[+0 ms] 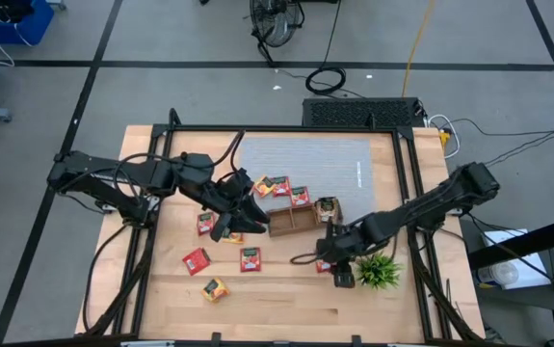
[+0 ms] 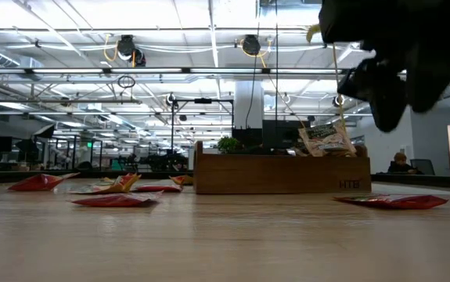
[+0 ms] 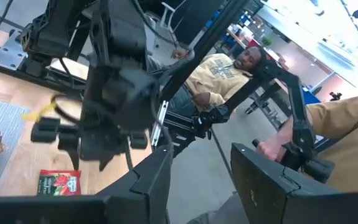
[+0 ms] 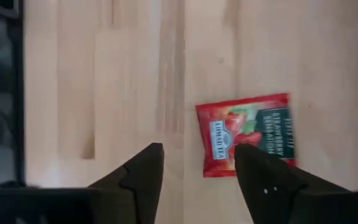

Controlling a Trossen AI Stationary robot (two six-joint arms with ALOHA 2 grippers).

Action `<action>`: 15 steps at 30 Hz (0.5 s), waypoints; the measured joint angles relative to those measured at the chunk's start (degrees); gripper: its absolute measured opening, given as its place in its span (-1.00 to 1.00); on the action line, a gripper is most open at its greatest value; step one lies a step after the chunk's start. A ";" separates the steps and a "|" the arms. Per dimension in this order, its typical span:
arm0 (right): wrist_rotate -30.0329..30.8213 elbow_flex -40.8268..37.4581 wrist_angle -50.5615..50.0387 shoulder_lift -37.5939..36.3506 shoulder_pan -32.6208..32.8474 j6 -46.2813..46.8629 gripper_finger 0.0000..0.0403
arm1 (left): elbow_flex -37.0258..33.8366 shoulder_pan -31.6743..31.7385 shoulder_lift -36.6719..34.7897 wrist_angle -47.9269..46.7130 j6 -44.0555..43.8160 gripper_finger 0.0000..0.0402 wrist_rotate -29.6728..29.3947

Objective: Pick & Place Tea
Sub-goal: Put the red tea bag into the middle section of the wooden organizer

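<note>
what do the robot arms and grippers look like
Both arms are dark, near-black, jointed and slender, with black cables looping along them. The left gripper and right gripper each end in two flat, angular, wedge-shaped black fingers. No markings are visible on them.

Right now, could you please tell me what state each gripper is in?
Left gripper: open, holding nothing, raised by the wooden tray.
Right gripper: open, empty, above a red tea sachet lying on the table.
</note>
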 joint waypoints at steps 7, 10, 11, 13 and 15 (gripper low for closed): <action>0.37 0.26 0.74 6.10 1.43 -2.84 -0.11 | 0.00 -0.07 0.00 -0.79 -0.04 -0.15 0.02; 1.57 0.28 0.66 9.15 2.23 -4.23 -0.11 | 0.00 -0.29 0.00 -0.80 -0.16 -0.15 0.02; 1.71 0.28 0.82 10.26 2.48 -4.53 -0.11 | 0.00 -0.38 0.00 -0.75 -0.31 -0.15 0.02; 2.32 0.30 1.28 12.04 3.23 -5.22 -0.11 | 0.00 -0.61 0.00 -0.83 -0.35 -0.15 0.04; 4.10 0.53 1.66 13.46 4.00 -5.43 -0.11 | 0.00 -0.89 0.00 -0.81 -0.35 -0.15 0.04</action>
